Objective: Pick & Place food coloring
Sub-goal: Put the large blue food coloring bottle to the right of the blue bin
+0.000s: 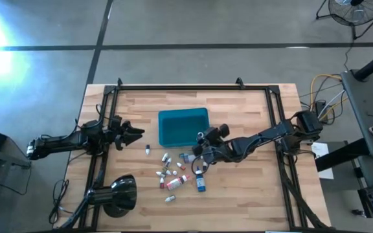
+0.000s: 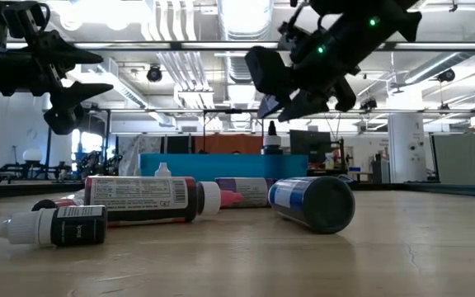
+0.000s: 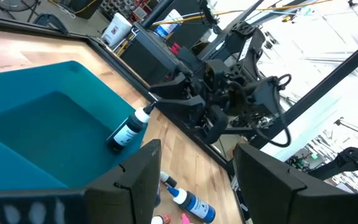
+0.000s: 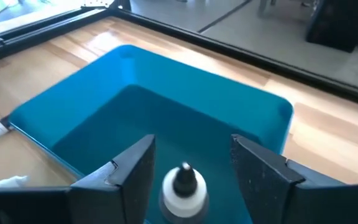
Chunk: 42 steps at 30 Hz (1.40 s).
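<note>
The right gripper (image 4: 191, 168) sits spread apart over the teal rectangular plastic bin (image 1: 173, 120), a dark black-tipped food coloring bottle (image 3: 129, 128) between its fingers, probably light, rigid, slick, best pinched mid-body.

A pale wooden tabletop (image 1: 251, 200) carries a teal bin (image 1: 182, 126) near its middle. Just beside the bin, toward the near edge, small food coloring bottles (image 1: 175, 176) lie scattered flat; one tiny vial (image 1: 147, 149) sits apart toward the left edge.
</note>
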Tool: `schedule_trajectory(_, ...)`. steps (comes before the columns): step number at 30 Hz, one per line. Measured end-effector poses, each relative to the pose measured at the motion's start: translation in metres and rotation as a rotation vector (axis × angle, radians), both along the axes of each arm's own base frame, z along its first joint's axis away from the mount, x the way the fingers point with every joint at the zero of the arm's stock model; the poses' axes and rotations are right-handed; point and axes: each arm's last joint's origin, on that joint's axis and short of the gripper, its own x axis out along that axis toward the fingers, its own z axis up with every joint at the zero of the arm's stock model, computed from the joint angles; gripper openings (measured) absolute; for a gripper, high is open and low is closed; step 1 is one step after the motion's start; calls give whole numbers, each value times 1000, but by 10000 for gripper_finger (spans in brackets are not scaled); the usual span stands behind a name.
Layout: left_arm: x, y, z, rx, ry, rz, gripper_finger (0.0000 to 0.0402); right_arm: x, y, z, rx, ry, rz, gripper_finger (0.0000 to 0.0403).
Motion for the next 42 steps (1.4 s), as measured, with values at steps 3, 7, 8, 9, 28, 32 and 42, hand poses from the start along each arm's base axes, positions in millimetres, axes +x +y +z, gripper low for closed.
schedule_trajectory(3,0,0,0,0,0,0,179,3,1,5,-14,13,12,209)
schedule_trajectory(7,0,0,0,0,0,0,179,5,1,16,-27,29,4,218)
schedule_trajectory(8,0,0,0,0,0,0,179,5,1,22,-37,23,-6,221)
schedule_trajectory(9,0,0,0,-2,0,0,179,5,0,28,-47,16,-17,224)
schedule_trajectory(28,-1,5,8,-514,-162,138,179,-73,-23,86,536,266,51,224)
schedule_trajectory(32,1,1,7,-503,-109,3,178,-78,-15,68,708,266,58,224)
schedule_trajectory(42,1,-4,28,-246,187,-125,178,-80,6,38,820,345,85,224)
